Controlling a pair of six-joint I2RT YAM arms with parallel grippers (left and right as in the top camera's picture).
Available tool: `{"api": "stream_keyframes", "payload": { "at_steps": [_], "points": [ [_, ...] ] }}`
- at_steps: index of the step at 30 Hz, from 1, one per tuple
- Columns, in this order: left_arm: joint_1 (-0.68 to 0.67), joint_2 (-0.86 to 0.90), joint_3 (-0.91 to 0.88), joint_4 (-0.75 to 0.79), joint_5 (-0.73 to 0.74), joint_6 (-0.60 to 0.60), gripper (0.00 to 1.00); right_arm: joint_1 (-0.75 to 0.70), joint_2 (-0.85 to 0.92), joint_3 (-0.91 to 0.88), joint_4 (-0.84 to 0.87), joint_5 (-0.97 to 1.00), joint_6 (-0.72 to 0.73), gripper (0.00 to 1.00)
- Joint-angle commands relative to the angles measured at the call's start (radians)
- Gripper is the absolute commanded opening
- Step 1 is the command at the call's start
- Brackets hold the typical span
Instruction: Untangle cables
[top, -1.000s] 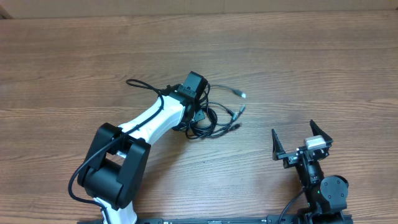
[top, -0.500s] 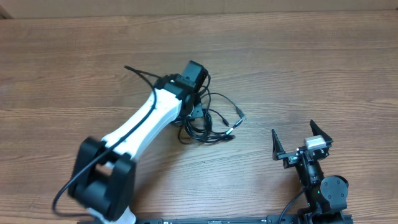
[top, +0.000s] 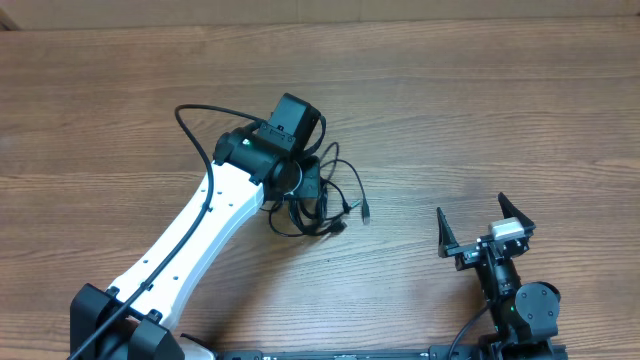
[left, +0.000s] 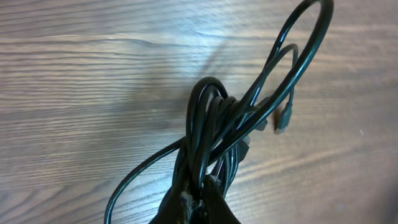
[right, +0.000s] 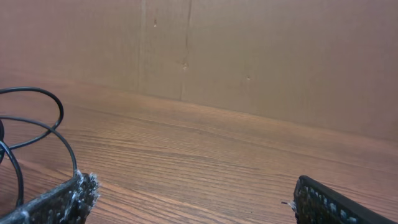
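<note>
The left wrist view shows what the overhead view hides: the left end effector (left: 198, 200) clamped on the bunched cables (left: 211, 118) at mid-desk (top: 500, 100). Overhead, a few plug ends (top: 365, 213) show, but the strands are too tangled to count. The right end effector (top: 472, 215) has its fingers apart and holds nothing.

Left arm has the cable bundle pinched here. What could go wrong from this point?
The left fingers are shut on several strands of the cables at once, so pulling may tighten the knot rather than loosen it. The right fingers sit open and apart from the cables, so nothing pins the bundle and it may just drag along. A loose plug end lies close to the loops and could snag.
</note>
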Motion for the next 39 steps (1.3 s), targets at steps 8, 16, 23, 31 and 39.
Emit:
{"api": "stream_keyframes", "payload": {
  "at_steps": [8,16,23,31,39],
  "points": [
    [-0.002,-0.016,0.022,0.087,0.321,0.277,0.04,-0.003,-0.007,-0.011,0.018,-0.042,0.018,1.00],
    [-0.002,-0.016,0.022,0.166,0.402,0.304,0.04,-0.003,-0.007,-0.005,-0.002,-0.071,0.385,1.00],
    [-0.002,-0.016,0.022,0.170,0.402,0.301,0.04,-0.003,0.003,0.126,-0.259,-0.094,0.464,1.00],
    [-0.002,-0.016,0.022,0.268,0.491,0.215,0.04,-0.003,0.097,0.274,-0.445,-0.173,0.529,1.00],
    [-0.003,-0.015,0.022,0.324,0.626,0.211,0.04,-0.003,0.365,0.463,-0.582,-0.217,0.575,1.00]
  ]
}}
